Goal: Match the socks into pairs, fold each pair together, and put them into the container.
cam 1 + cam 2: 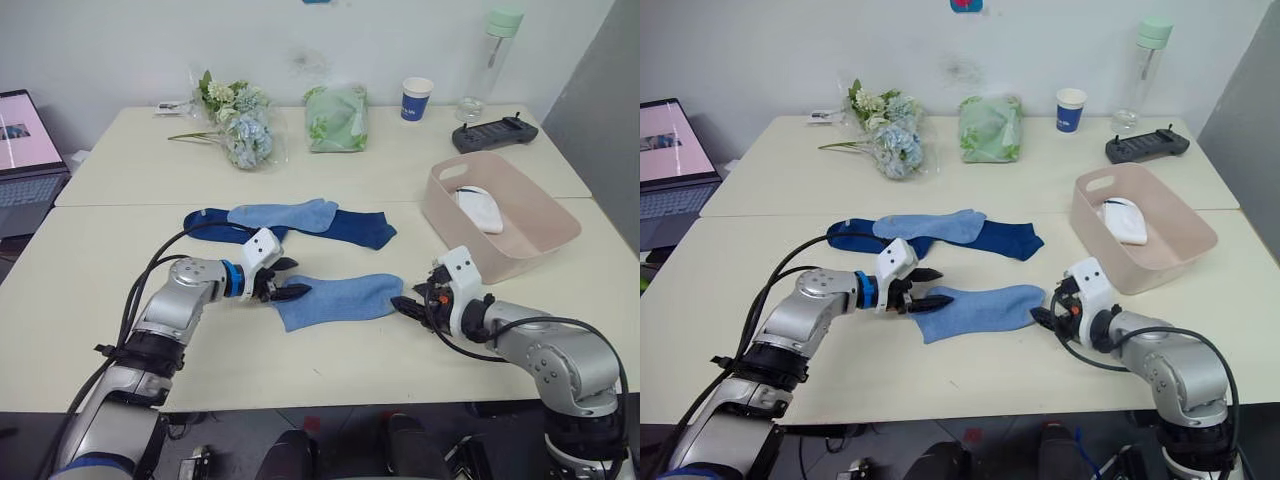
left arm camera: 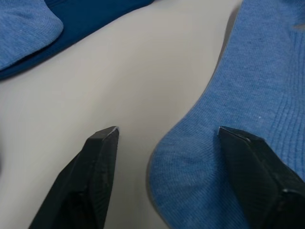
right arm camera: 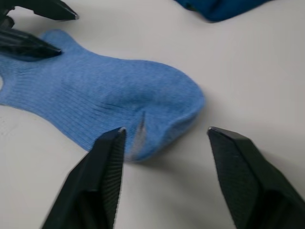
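White socks [image 1: 479, 208] already lay in the pink tub [image 1: 545, 215]. Both grippers, left [image 1: 285, 287] and right [image 1: 408, 305], stood with fingers apart at either end of a light blue sock [image 1: 335, 299]; its mate [image 1: 283, 214] and the navy socks [image 1: 350, 227] waited unfolded behind.

No readable text anywhere. Blue paper cup [image 1: 417, 98] at the back of the bench [image 1: 120, 300] has a white mark on its side, too small to read. Laptop [image 1: 25, 160] screen shows pink with a small picture, no legible words. Black remote [image 1: 494, 132] has no visible labels. Blue sign on the wall [image 1: 966, 5] is cut off, unreadable.
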You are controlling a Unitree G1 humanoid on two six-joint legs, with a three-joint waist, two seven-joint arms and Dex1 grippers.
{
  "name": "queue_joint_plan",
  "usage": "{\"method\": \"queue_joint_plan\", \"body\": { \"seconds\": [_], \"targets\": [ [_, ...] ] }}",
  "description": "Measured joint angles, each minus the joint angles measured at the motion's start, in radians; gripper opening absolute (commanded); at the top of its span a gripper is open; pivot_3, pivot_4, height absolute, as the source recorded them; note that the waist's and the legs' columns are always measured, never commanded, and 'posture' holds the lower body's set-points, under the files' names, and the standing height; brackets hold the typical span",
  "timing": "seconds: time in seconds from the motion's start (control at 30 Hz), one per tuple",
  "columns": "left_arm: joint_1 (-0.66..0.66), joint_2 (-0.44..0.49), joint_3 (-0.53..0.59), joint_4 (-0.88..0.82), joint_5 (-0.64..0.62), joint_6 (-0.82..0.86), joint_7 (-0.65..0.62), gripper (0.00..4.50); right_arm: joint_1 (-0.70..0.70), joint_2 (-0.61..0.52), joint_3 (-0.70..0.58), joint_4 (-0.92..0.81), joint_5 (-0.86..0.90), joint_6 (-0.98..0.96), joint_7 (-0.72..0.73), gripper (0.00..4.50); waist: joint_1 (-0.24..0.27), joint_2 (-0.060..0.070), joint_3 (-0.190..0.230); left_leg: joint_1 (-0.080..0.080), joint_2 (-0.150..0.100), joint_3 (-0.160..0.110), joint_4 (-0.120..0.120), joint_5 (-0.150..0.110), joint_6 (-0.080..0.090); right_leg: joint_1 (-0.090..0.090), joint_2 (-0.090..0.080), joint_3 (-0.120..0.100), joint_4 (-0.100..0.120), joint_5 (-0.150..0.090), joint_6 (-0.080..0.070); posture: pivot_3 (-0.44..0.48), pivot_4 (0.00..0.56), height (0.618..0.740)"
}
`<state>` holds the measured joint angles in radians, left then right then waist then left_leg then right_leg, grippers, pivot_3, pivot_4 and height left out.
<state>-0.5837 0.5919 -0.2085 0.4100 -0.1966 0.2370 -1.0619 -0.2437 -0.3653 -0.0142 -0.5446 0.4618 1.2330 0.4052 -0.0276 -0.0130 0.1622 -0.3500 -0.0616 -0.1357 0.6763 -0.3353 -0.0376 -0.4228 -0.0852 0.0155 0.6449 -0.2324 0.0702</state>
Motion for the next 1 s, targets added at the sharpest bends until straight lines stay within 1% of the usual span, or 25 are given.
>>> {"method": "queue_joint_plan", "body": {
  "seconds": [0.07, 0.17, 0.2, 0.23, 0.27, 0.5, 0.73, 0.83, 0.9, 0.97, 1.0],
  "targets": [
    [-0.008, -0.003, 0.0, 0.018, 0.006, -0.014, -0.021, 1.68, 0.0, 0.012, 0.009, 0.003, 0.001, -0.004, -0.002, 1.2, -0.001, 0.0, 0.0, 0.0, 0.0, 0.0, 0.0, 0.0, 0.0, 0.0, 0.0, 0.0, 0.0, 0.0, 0.0, 0.0, 0.15, 0.74],
    [-0.009, -0.003, 0.0, 0.02, 0.017, -0.025, -0.046, 0.72, 0.005, -0.003, 0.021, 0.009, 0.0, -0.028, 0.003, 0.12, -0.001, 0.0, 0.0, 0.0, 0.0, 0.0, 0.0, 0.0, 0.0, 0.0, 0.0, 0.0, 0.0, 0.0, 0.0, 0.0, 0.15, 0.74],
    [-0.009, -0.003, 0.0, 0.02, 0.019, -0.024, -0.051, 0.43, 0.009, -0.011, 0.021, 0.017, -0.001, -0.036, 0.007, 0.0, -0.001, 0.0, 0.0, 0.0, 0.0, 0.0, 0.0, 0.0, 0.0, 0.0, 0.0, 0.0, 0.0, 0.0, 0.0, 0.0, 0.15, 0.74],
    [-0.008, -0.003, 0.0, 0.019, 0.02, -0.023, -0.055, 0.1, 0.015, -0.016, 0.022, 0.027, -0.002, -0.044, 0.008, 0.0, -0.001, 0.0, 0.0, 0.0, 0.0, 0.0, 0.0, 0.0, 0.0, 0.0, 0.0, 0.0, 0.0, 0.0, 0.0, 0.0, 0.15, 0.74],
    [-0.005, -0.003, 0.002, 0.013, 0.02, -0.019, -0.059, 0.04, 0.02, -0.022, 0.028, 0.037, -0.007, -0.053, 0.008, 0.0, -0.001, 0.0, 0.0, 0.0, 0.0, 0.0, 0.0, 0.0, 0.0, 0.0, 0.0, 0.0, 0.0, 0.0, 0.0, 0.0, 0.15, 0.74],
    [0.091, 0.006, 0.05, -0.124, -0.004, 0.066, -0.039, 0.04, 0.023, -0.059, 0.049, 0.091, -0.019, -0.131, 0.012, 0.0, -0.004, 0.0, 0.0, 0.001, 0.001, 0.0, 0.0, 0.0, 0.0, 0.0, 0.0, 0.0, 0.0, 0.0, 0.0, 0.0, 0.15, 0.74],
    [0.162, 0.025, 0.091, -0.244, -0.042, 0.185, -0.014, 0.04, -0.013, -0.087, 0.056, 0.142, -0.031, -0.189, 0.031, 0.0, -0.005, 0.0, 0.0, 0.001, 0.001, 0.0, 0.0, 0.0, 0.0, 0.0, 0.0, 0.001, 0.0, 0.0, 0.0, 0.0, 0.15, 0.74],
    [0.225, 0.037, 0.117, -0.355, -0.082, 0.274, 0.007, 0.04, -0.057, -0.088, 0.056, 0.181, -0.041, -0.22, 0.043, 0.0, -0.005, 0.0, 0.0, 0.001, 0.002, 0.0, 0.0, 0.0, 0.0, 0.0, 0.0, 0.001, 0.0, 0.0, 0.0, 0.0, 0.15, 0.74],
    [0.288, 0.037, 0.15, -0.454, -0.123, 0.343, 0.043, 0.04, -0.099, -0.092, 0.058, 0.23, -0.048, -0.248, 0.063, 0.0, -0.006, 0.0, 0.0, 0.001, 0.002, 0.0, 0.0, 0.0, 0.0, 0.0, 0.0, 0.001, 0.0, 0.0, 0.0, 0.0, 0.15, 0.74],
    [0.373, 0.004, 0.219, -0.582, -0.188, 0.434, 0.115, 0.04, -0.164, -0.096, 0.072, 0.315, -0.056, -0.289, 0.098, 0.0, -0.008, 0.0, 0.0, 0.001, 0.003, 0.001, 0.0, 0.0, 0.0, 0.0, 0.0, 0.002, 0.0, 0.0, 0.0, 0.0, 0.15, 0.74],
    [0.411, -0.009, 0.236, -0.644, -0.215, 0.469, 0.146, 0.04, -0.19, -0.098, 0.078, 0.349, -0.061, -0.305, 0.114, 0.0, -0.006, 0.0, 0.0, 0.001, 0.004, 0.0, 0.0, 0.0, 0.0, 0.0, 0.0, 0.002, 0.0, 0.0, 0.0, 0.0, 0.15, 0.74]
  ]
}}
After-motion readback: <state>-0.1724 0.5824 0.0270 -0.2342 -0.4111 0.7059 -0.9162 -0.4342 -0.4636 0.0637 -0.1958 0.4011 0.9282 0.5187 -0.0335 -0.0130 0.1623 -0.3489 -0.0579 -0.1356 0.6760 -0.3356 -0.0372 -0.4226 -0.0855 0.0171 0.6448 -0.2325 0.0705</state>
